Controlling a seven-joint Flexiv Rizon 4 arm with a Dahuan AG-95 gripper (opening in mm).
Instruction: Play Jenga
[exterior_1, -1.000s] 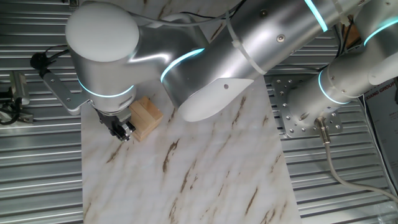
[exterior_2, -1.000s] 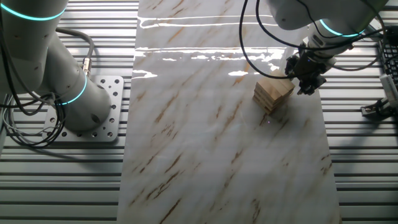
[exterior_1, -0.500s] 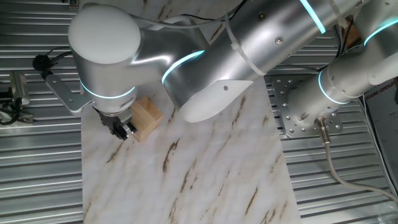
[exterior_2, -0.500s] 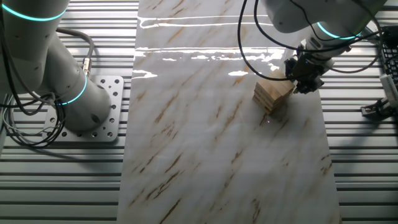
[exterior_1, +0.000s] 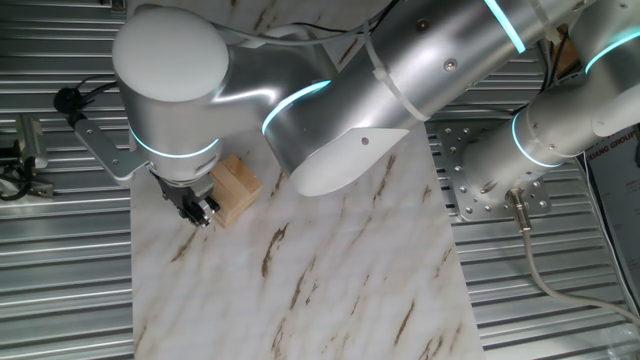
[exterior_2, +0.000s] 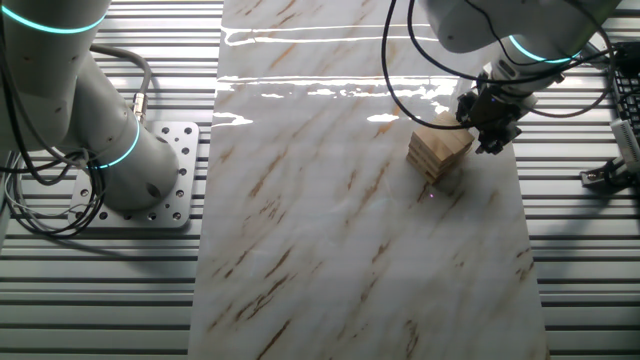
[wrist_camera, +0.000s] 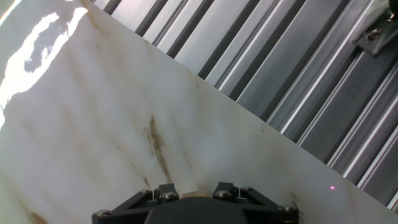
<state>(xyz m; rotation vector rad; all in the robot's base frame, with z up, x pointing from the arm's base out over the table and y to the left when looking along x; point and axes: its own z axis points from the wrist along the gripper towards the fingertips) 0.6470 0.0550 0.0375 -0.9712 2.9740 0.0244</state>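
Jenga (exterior_2: 440, 150): stacked right of centre on the marble table (exterior_2: 330, 250). Gripper (exterior_2: 492, 140) just beside it; jaws partly open. Risk: a sideways nudge toppling the stack.

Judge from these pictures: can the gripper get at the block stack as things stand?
Probably yes. The gripper hangs right beside the block stack, nothing stands between them, and the marble board around them is bare.

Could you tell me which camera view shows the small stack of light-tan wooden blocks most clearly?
The other fixed view: the stack of light-tan wooden blocks shows its crossed layers beside the black gripper. One fixed view shows it partly hidden by the arm. The hand view shows mostly marble and slatted metal.
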